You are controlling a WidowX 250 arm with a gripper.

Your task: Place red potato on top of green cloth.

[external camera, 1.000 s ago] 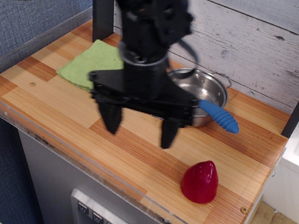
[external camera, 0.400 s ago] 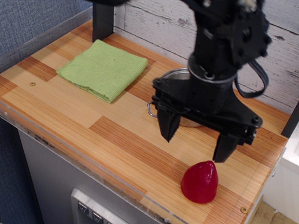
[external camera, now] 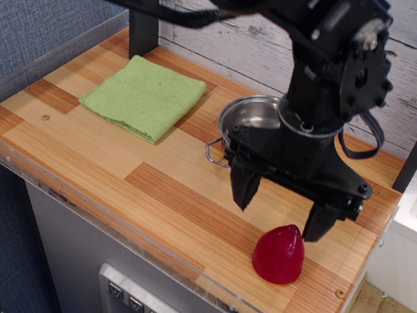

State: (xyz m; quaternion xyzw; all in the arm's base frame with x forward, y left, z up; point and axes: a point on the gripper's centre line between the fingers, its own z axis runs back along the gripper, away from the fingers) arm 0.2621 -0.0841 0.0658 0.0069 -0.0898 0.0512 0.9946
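Gripper [external camera: 282, 212]: black, two-fingered, jaws spread wide, holding nothing. Poised just above and slightly behind the potato, the right-hand finger in frame near its tip, the other finger over bare wood.

Potato [external camera: 279, 254]: glossy dark red, upright on its rounded base, point up, near the front right corner of the table [external camera: 113, 157]. Not yet grasped.

Cloth [external camera: 145, 96]: lime green, flat, at the back left, well apart from the potato.

Pan [external camera: 251, 115]: steel, behind the gripper, partly hidden by the arm.

Step in hand: approach for pickup. Advised: shift forward so the fingers straddle the potato evenly, lower to the wide lower body rather than the tapering tip, then close; the smooth cone will likely slip upward if pinched high.

Change from earlier frames: gripper has travelled from beside the cloth rightward and down toward the potato; potato and cloth unmoved.
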